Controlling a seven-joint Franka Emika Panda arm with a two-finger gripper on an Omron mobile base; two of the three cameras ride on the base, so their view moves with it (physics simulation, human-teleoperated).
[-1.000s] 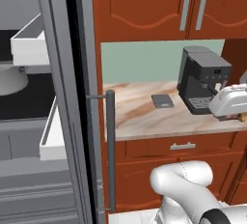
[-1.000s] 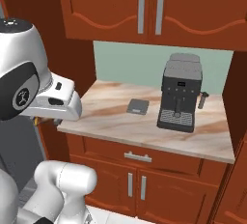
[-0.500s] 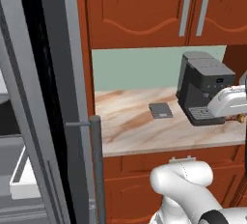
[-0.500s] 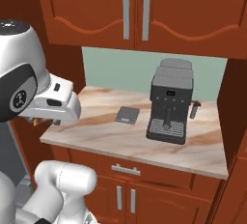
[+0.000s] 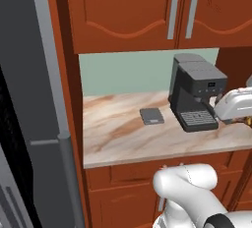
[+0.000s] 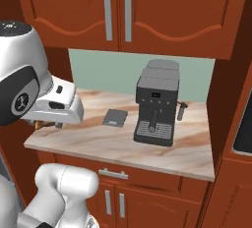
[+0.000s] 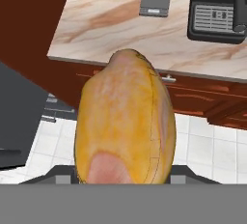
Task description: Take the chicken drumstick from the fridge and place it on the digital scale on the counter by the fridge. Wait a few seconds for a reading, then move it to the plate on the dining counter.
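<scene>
The table (image 5: 123, 143), a beige-brown marbled top over red-brown cabinets, carries the flat grey digital scale (image 5: 151, 116) near its middle and a dark coffee machine (image 5: 195, 99) just beside it.

Red-brown wooden upper cabinets (image 5: 147, 11) with grey bar handles fill the top of both base views; a pale green backsplash wall (image 5: 125, 72) runs beneath them. A beige marbled countertop (image 5: 123, 138) tops red-brown lower cabinets (image 6: 147, 195). White tiled floor (image 7: 207, 146) shows at lower right of the hand view.
</scene>
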